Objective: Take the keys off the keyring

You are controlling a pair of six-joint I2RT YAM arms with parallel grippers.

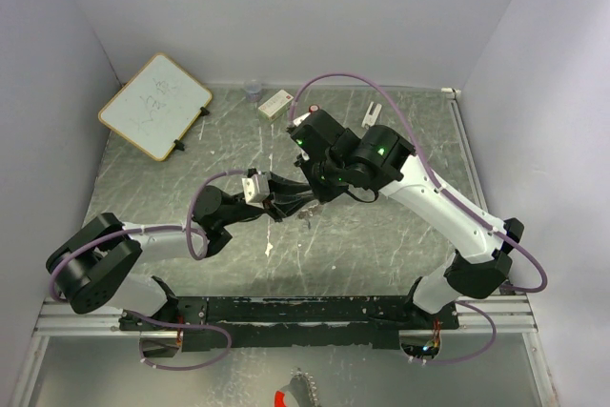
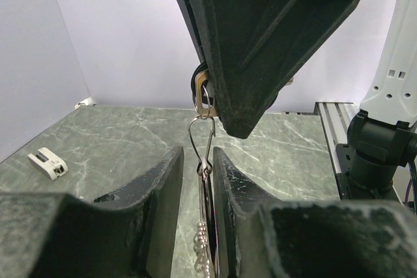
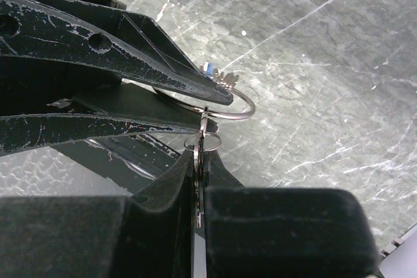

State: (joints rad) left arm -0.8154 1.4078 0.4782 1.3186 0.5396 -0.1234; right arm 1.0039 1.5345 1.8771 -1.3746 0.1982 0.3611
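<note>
Overhead, the left gripper and right gripper meet nose to nose at mid-bench, with a whiteboard at 10 o'clock; what they work on is too small to read there. Left wrist view: the keyring hangs upright in the narrow gap between the left fingers, a beaded strand below it; whether those fingers bear on the wire cannot be told. Right wrist view: the right fingers are pressed together on a silver key at 6 o'clock, linked to the ring, whose free arc bulges toward 3 o'clock; a blue key head shows at 12 o'clock. Judged step: working that key off. It calls for a steady anchor on the ring and a slide along the coil, not a straight pull, which could spring the wire.
</note>
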